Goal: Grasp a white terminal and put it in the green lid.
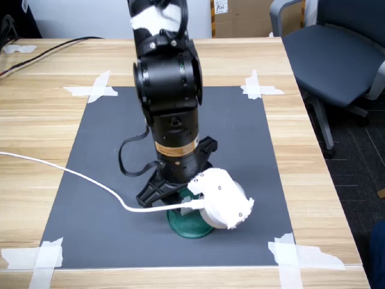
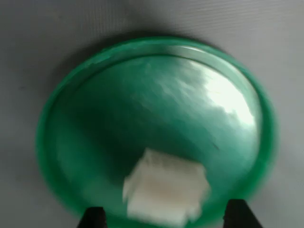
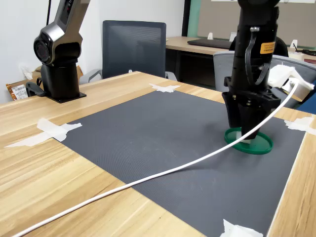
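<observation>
White terminal sits inside the green lid, near its rim, seen blurred in the wrist view as a small pale block with ridged edges. The arm stands nearly vertical over the lid on the dark mat, its gripper pointing straight down. The jaws are spread, their dark tips either side of the terminal without touching it.

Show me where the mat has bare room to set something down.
Most of the dark mat is bare, from the taped corners up to the white cable. It is crowded only at the green lid, under the gripper.
</observation>
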`<state>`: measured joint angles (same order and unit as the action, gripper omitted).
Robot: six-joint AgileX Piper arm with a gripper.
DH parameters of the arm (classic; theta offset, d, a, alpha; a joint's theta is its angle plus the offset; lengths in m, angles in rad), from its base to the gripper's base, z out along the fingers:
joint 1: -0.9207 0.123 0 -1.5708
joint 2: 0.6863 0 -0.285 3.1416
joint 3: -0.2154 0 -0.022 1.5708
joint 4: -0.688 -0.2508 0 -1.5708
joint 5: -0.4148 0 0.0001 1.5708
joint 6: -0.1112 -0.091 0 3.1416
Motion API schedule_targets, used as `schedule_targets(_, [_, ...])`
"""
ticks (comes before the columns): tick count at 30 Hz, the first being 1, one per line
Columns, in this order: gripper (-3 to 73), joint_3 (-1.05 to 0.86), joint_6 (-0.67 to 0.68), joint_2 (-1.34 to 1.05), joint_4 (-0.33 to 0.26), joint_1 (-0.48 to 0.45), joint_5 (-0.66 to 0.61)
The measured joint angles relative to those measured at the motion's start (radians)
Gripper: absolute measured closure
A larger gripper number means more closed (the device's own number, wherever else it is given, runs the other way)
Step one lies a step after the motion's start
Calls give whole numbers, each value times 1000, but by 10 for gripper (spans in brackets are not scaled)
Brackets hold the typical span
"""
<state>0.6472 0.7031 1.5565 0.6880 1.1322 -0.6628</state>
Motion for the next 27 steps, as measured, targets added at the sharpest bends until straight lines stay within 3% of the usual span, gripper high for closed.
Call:
schedule_targets(4, [217,-3,-24,-75,-27,0,19])
schedule_targets(7, [267,-34,-33,-148,-38,0,69])
schedule_targets(17, [684,-271,-46,-417,-59,-7,247])
schedule_targets(27, [722,-624,-61,-708,-82,-24,503])
